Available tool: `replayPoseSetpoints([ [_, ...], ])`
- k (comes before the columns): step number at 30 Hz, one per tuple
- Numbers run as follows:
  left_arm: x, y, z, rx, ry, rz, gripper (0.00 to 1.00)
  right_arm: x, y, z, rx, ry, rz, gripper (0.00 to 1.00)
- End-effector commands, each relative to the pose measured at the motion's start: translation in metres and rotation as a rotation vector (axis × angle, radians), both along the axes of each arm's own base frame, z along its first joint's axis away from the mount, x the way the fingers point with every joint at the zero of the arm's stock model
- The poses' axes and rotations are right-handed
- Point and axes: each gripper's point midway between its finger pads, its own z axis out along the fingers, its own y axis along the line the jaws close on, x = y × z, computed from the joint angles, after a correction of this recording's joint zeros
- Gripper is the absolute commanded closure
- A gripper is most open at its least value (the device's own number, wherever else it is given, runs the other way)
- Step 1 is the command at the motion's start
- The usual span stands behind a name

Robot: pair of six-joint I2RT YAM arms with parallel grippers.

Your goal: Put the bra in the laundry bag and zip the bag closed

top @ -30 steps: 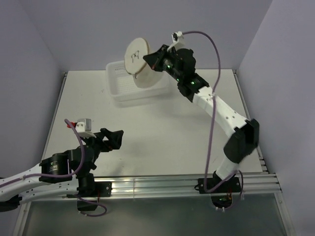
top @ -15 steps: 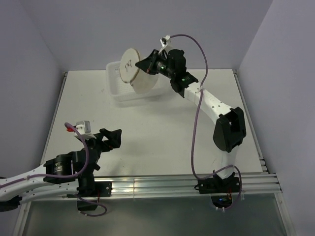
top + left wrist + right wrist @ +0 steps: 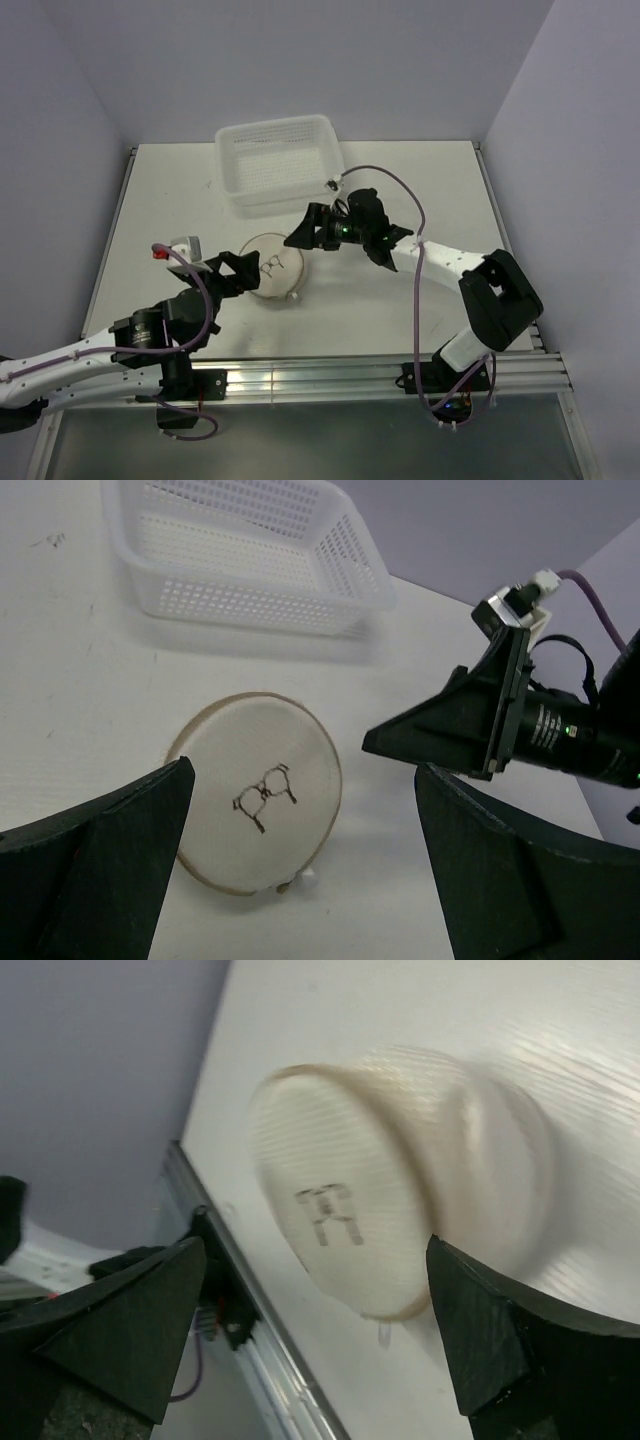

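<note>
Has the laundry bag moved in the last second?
Yes. The laundry bag came from over the white basket toward the near edge, now lying on the table.

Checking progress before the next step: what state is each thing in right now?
laundry bag: lying on the table, drawing side up, ungripped; zip not discernible.
white basket: upright, empty.
left gripper: open, close to the bag.
right gripper: open, clear of the bag.
bra: not visible.

We see the laundry bag (image 3: 273,265), round pale-beige mesh case w/ black bra drawing side up, lying puffed on the table (image 3: 400,180), approx front-center.
</note>
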Motion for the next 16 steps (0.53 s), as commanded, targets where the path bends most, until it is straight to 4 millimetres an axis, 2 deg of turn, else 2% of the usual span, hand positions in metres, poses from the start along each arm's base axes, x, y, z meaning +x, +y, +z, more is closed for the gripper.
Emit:
replayPoseSetpoints([
  [1, 0.007, -0.017, 0.013, -0.046, -0.034, -0.071, 0.01, 0.014, -0.028, 0.032, -0.060, -0.185, -0.136, 0.00],
  [2, 0.014, -0.014, 0.012, -0.051, -0.037, -0.056, 0.01, 0.012, -0.038, 0.045, -0.059, -0.228, -0.170, 0.00],
  [3, 0.014, -0.025, 0.015, -0.069, -0.042, -0.117, 0.01, 0.013, -0.044, 0.052, -0.063, -0.256, -0.201, 0.00],
  [4, 0.018, -0.027, 0.016, -0.071, -0.042, -0.127, 0.01, 0.013, -0.051, 0.057, -0.069, -0.282, -0.227, 0.00],
  [5, 0.026, -0.023, 0.017, -0.072, -0.042, -0.109, 0.01, 0.015, -0.064, 0.068, -0.067, -0.319, -0.292, 0.00],
  [6, 0.029, -0.032, 0.013, -0.053, -0.026, -0.142, 0.01, 0.014, -0.070, 0.071, -0.070, -0.336, -0.319, 0.00],
  [7, 0.035, -0.030, 0.009, -0.033, -0.007, -0.125, 0.01, 0.013, -0.083, 0.076, -0.075, -0.365, -0.371, 0.00],
  [8, 0.037, -0.032, 0.012, -0.035, 0.001, -0.124, 0.01, 0.015, -0.093, 0.078, -0.081, -0.374, -0.410, 0.00],
  [10, 0.043, -0.035, -0.003, 0.030, 0.051, -0.096, 0.01, 0.010, -0.114, 0.080, -0.081, -0.396, -0.487, 0.00],
  [11, 0.046, -0.039, -0.004, 0.051, 0.063, -0.099, 0.01, 0.014, -0.128, 0.077, -0.099, -0.405, -0.561, 0.00],
  [13, 0.043, -0.048, -0.003, 0.055, 0.056, -0.154, 0.01, 0.009, -0.146, 0.075, -0.100, -0.420, -0.623, 0.00],
  [16, 0.039, -0.044, 0.000, 0.039, 0.042, -0.161, 0.01, 0.005, -0.160, 0.077, -0.097, -0.433, -0.660, 0.00],
])
